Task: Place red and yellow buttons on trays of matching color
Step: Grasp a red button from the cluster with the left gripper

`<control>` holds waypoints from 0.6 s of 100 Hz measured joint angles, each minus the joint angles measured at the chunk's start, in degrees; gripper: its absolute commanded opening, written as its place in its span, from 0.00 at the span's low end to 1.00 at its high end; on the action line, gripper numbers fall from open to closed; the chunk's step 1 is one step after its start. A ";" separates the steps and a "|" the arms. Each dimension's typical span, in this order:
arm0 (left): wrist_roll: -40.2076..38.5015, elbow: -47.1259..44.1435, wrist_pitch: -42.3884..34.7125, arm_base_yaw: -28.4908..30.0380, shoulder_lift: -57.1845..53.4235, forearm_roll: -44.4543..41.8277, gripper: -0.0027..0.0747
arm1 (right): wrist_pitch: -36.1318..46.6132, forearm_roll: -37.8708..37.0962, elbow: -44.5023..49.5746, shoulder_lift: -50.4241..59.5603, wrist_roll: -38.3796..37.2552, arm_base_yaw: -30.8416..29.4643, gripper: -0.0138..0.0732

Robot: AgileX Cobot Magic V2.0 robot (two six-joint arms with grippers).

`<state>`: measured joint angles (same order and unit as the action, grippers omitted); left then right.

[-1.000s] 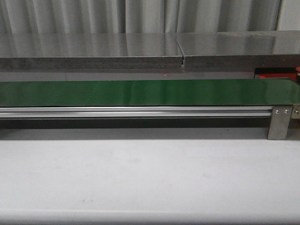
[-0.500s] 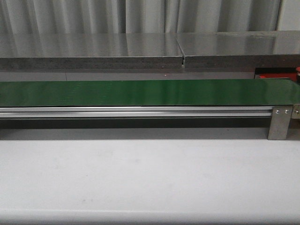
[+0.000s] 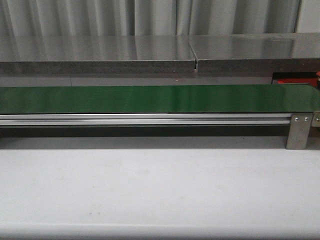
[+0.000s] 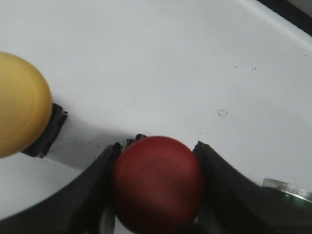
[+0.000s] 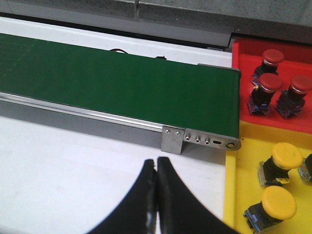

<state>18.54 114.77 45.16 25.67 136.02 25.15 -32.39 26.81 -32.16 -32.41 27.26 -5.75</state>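
White matte table (image 3: 160, 190) in foreground, faint scuffs; green belt (image 3: 150, 99) running across on an aluminium rail, grey slab and pale curtain behind. Neither arm visible in front view.

Left wrist view: left gripper (image 4: 157, 156) closed on a red button (image 4: 158, 187), one dark finger on each flank of the domed cap. Cap smooth, glossy, round; gripped at the widest part, probably so the dome cannot roll out. Contact looks snug on both sides. Yellow button (image 4: 19, 119) standing upright just beside, apart from the fingers, black ribbed base showing. Lift off the table: cannot tell. Part of a metal-rimmed green item at frame edge, unidentified.

Right wrist view: right gripper (image 5: 156, 168) pressed shut on nothing, fingertips touching, hanging over the table near the belt's end bracket. Likely parked to leave the tray approach free.

Red tray (image 5: 248, 53) and yellow tray (image 5: 239, 195) side by side past the belt end, sharing an edge. Red tray: three red buttons (image 5: 268, 83), clustered. Yellow tray: two yellow buttons (image 5: 278, 200), plus a partly cropped item. Trays look like rigid plastic with raised rims, enough to stop mushroom caps rolling off.

Judgement: sorting partway done; held red button belongs in the red tray.
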 measured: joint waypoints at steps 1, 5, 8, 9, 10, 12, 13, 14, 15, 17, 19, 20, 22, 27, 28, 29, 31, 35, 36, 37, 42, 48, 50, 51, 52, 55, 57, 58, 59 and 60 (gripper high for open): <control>0.00 0.10 0.09 0.00 0.00 0.00 0.12 | 0.00 0.00 0.00 0.00 0.00 0.00 0.02; 0.00 0.38 0.96 0.00 0.00 0.00 0.10 | 0.00 0.00 0.00 0.00 0.00 0.00 0.02; 0.00 0.63 1.36 0.00 -0.11 0.00 0.08 | 0.00 0.00 0.00 0.00 0.00 0.00 0.02; 0.00 0.64 1.68 0.00 -0.20 0.00 0.08 | 0.00 0.00 0.00 0.00 0.00 0.00 0.02; 0.00 0.80 1.82 0.00 -0.25 0.00 0.07 | 0.00 0.00 0.00 0.00 0.00 0.00 0.02; 0.00 0.95 2.29 0.00 -0.48 0.00 0.07 | 0.00 0.00 0.00 0.00 0.00 0.00 0.02; 0.00 1.11 2.41 0.00 -0.49 -0.10 0.06 | 0.00 0.00 0.00 0.00 0.00 0.00 0.02; 0.00 1.19 2.66 0.00 -0.60 -0.10 0.06 | 0.00 0.00 0.00 0.00 0.00 0.00 0.02; 0.00 1.24 2.79 0.00 -0.79 -0.10 0.05 | 0.00 0.00 0.00 0.00 0.00 0.00 0.02; 0.00 1.58 3.03 0.00 -1.13 -0.10 0.05 | 0.00 0.00 0.00 0.00 0.00 0.00 0.02; 0.00 1.69 3.46 0.00 -1.56 -0.10 0.05 | 0.00 0.00 0.00 0.00 0.00 0.00 0.02; 0.00 1.70 3.47 0.00 -1.72 -0.10 0.04 | 0.00 0.00 0.00 0.00 0.00 0.00 0.02; 0.00 1.80 3.77 0.00 -2.28 -0.10 0.04 | 0.00 0.00 0.00 0.00 0.00 0.00 0.02; 0.00 2.04 4.05 0.00 -3.88 -0.10 0.04 | 0.00 0.00 0.00 0.00 0.00 0.00 0.02; 0.00 2.04 4.20 0.00 -4.12 -0.10 0.04 | 0.00 0.00 0.00 0.00 0.00 0.00 0.02; 0.00 2.15 4.19 0.00 -4.65 -0.10 0.04 | 0.00 0.00 0.00 0.00 0.00 0.00 0.02; 0.00 2.24 4.32 0.00 -5.48 -0.10 0.04 | 0.00 0.00 0.00 0.00 0.00 0.00 0.02; 0.00 2.27 4.77 0.00 -6.88 -0.10 0.04 | 0.00 0.00 0.00 0.00 0.00 0.00 0.02; 0.00 2.40 4.88 0.00 -7.47 -0.10 0.04 | 0.00 0.00 0.00 0.00 0.00 0.00 0.02; 0.00 2.38 5.11 0.00 -7.78 -0.10 0.04 | 0.00 0.00 0.00 0.00 0.00 0.00 0.02; 0.00 2.47 6.09 0.00 -10.10 -0.10 0.04 | 0.00 0.00 0.00 0.00 0.00 0.00 0.02; 0.00 2.52 7.51 0.00 -12.22 -0.10 0.04 | 0.00 0.00 0.00 0.00 0.00 0.00 0.02; 0.00 2.52 8.04 -0.10 -12.95 -0.10 0.04 | 0.00 0.00 0.00 0.00 0.00 0.00 0.02; 0.00 2.52 8.40 -0.11 -13.18 -0.10 0.04 | 0.00 0.00 0.00 0.00 0.00 0.00 0.02; 0.00 2.52 8.58 -0.11 -13.62 -0.10 0.04 | 0.00 0.00 0.00 0.00 0.00 0.00 0.02; 0.00 2.52 9.30 -0.37 -14.41 -0.10 0.04 | 0.00 0.00 0.00 0.00 0.00 0.00 0.02; 0.00 2.52 9.81 -0.49 -14.94 -0.10 0.04 | 0.00 0.00 0.00 0.00 0.00 0.00 0.02; 0.00 2.52 10.19 -0.49 -15.10 -0.10 0.04 | 0.00 0.00 0.00 0.00 0.00 0.00 0.02; 0.00 2.52 10.39 -0.68 -15.38 -0.10 0.04 | 0.00 0.00 0.00 0.00 0.00 0.00 0.02; 0.00 2.52 10.71 -0.64 -15.53 -0.10 0.04 | 0.00 0.00 0.00 0.00 0.00 0.00 0.02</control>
<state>18.54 117.29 55.87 25.02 120.49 25.05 -32.39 26.81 -32.16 -32.41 27.26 -5.75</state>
